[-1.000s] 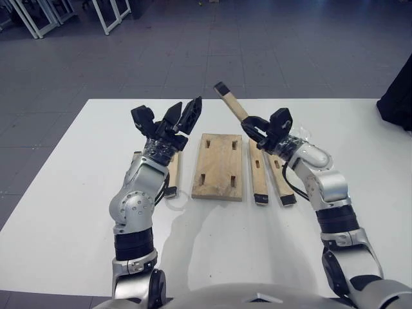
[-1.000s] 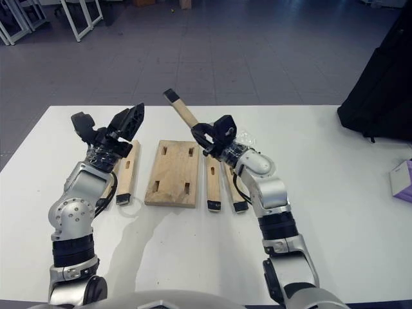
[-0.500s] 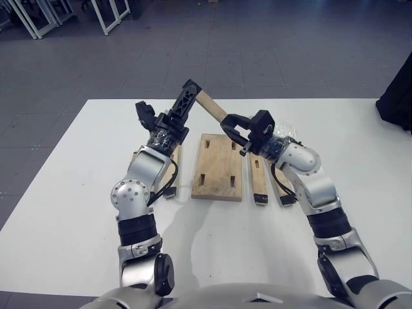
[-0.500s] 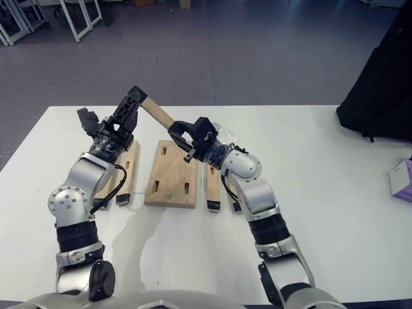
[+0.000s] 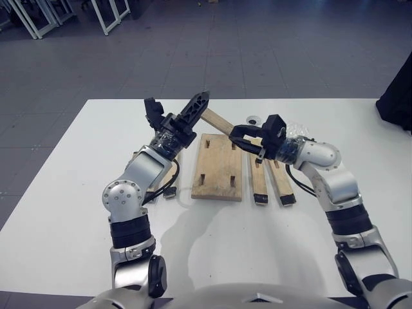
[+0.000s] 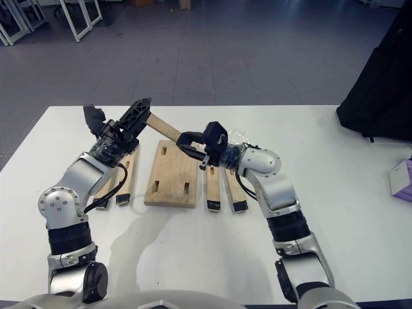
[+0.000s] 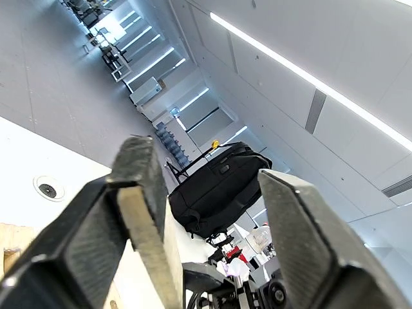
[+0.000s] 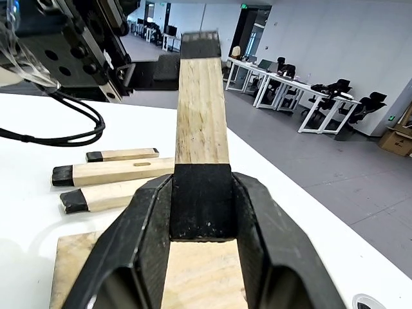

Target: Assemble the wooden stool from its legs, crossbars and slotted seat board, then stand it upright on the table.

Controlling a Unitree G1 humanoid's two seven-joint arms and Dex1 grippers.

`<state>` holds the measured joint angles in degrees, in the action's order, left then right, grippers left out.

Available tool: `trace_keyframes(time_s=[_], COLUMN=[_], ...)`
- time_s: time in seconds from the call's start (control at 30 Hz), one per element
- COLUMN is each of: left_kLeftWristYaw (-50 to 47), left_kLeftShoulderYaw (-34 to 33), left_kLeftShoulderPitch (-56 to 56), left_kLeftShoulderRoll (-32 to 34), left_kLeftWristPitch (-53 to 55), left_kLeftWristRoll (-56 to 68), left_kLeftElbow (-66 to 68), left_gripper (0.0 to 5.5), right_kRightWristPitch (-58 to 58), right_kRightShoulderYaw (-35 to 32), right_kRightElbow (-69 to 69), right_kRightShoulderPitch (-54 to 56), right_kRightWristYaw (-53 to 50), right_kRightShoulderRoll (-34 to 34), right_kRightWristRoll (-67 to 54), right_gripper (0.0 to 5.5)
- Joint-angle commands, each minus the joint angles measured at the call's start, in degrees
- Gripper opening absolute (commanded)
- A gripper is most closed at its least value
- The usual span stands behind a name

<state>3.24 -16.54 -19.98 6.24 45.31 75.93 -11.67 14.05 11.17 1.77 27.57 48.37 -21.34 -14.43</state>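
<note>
A wooden leg with black end caps hangs slanted above the back of the slotted seat board. My right gripper is shut on its near end, with the black cap clamped between the fingers. My left gripper is open around the far end. There the leg rests against one finger, with a gap to the other finger. Two legs lie flat to the right of the board. More sticks lie to its left, partly under my left arm.
The white table has bare room in front of the board and at both sides. A small round grommet sits behind the right gripper. A black bag stands on the table's right side, and a purple box is at its right edge.
The right gripper carried the leg from over the right side toward the left gripper, then held it flatter. The left gripper swung in, and its fingers now straddle the leg's far end.
</note>
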Motion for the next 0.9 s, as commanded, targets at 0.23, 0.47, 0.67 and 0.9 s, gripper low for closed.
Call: trace_keyframes(time_s=[0.23, 0.47, 0.67, 0.9], left_kLeftWristYaw=[-0.57, -1.94, -2.03, -1.27], left_kLeftShoulderYaw=[0.82, 1.13, 1.35, 0.18], left_kLeftShoulderPitch=[0.14, 0.84, 1.18, 1.24], left_kLeftShoulderRoll=[0.72, 0.47, -0.02, -0.07], left_kLeftWristPitch=[0.09, -1.47, -2.69, -4.24], left_kLeftWristRoll=[0.22, -2.67, -4.18, -4.85], left_kLeftElbow=[-0.18, 0.09, -1.78, -1.13], left_gripper=[1.71, 0.57, 0.45, 0.44], right_kRightWristPitch=[2.91, 2.81, 2.14, 6.04], right_kRightShoulderYaw=[0.71, 0.81, 0.20, -1.36], right_kRightElbow=[0.86, 2.42, 2.42, 1.47], right_kRightShoulderPitch=[0.51, -0.28, -1.22, -0.46], right_kRightWristYaw=[1.14, 0.85, 0.66, -0.46], right_kRightShoulderRoll=[-0.19, 0.06, -0.62, -0.47], right_kRightWristRoll=[-0.70, -1.12, -0.98, -2.82], right_gripper=[1.28, 1.28, 1.28, 2.20])
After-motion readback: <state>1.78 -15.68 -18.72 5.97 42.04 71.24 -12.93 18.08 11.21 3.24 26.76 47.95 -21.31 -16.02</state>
